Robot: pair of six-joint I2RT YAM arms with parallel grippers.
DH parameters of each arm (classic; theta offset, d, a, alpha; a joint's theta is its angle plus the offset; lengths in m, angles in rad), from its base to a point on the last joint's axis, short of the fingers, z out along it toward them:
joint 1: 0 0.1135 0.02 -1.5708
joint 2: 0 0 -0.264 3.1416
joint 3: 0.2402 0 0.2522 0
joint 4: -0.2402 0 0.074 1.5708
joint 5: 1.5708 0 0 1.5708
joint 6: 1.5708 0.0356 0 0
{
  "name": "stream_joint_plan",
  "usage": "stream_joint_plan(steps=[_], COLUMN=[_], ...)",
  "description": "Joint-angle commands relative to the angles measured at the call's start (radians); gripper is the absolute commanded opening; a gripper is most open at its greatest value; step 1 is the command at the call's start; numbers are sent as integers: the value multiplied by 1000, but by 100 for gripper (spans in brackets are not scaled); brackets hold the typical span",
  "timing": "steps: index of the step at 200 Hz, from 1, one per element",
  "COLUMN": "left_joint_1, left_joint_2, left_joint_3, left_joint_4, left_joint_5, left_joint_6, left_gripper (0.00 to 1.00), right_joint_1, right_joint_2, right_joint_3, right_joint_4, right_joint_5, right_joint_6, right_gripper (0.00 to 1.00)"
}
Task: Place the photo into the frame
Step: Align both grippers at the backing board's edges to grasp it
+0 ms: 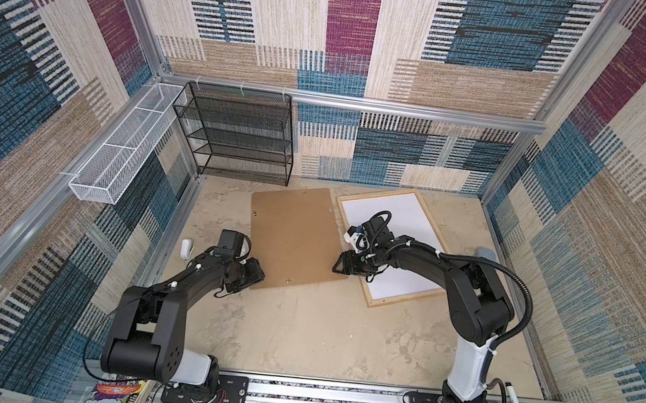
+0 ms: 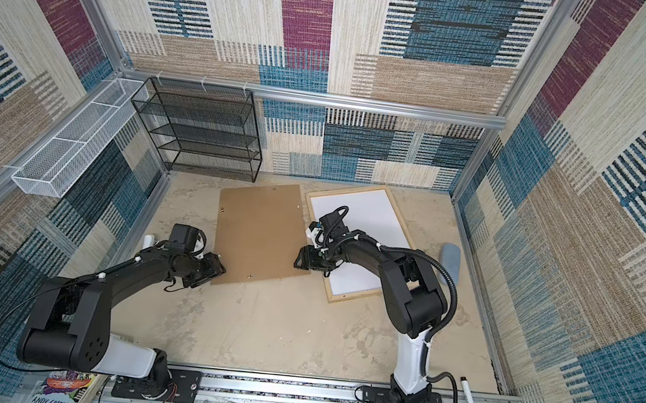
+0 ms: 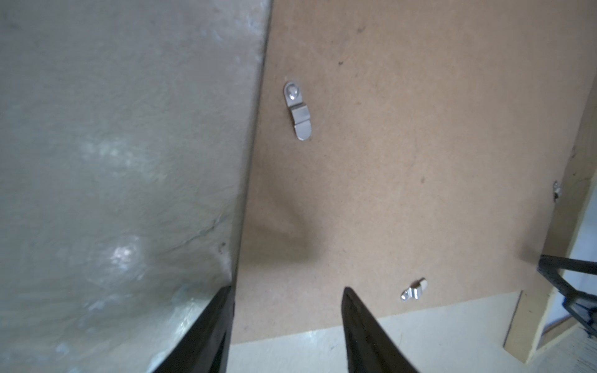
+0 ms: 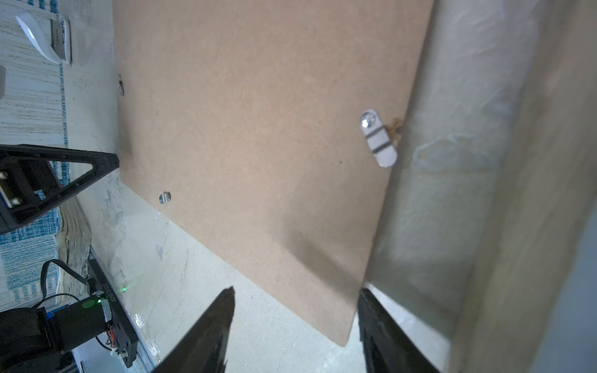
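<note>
Tabletop, white-backed photo in pale wood frame, left end effector and right end effector parted

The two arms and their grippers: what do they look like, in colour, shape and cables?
The left arm and the right arm are matte black, each with a white link above its base. A black ribbed hose runs along the right arm. The left gripper and the right gripper have black fingers that taper to points.
</note>
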Motion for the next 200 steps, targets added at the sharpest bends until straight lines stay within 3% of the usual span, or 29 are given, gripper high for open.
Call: stream_joint_plan(steps=[1, 90, 140, 200], left_joint_1=[-2, -5, -4, -3], left_joint_2=[-44, -175, -186, -68], left_joint_3=[-20, -57, -35, 36], left_joint_4=[19, -21, -148, -166], left_joint_5=[106, 129, -111, -180], left_joint_6=[-38, -62, -73, -39], left_gripper=[56, 56, 58, 59], right_joint_1=[5, 4, 4, 4], right_joint_2=[-25, -113, -66, 14], right_joint_3=[14, -27, -49, -26], right_joint_4=[37, 49, 59, 65], right_joint_5=[-105, -134, -44, 36], right_joint_6=[8, 34, 55, 86], right_gripper=[62, 62, 62, 62])
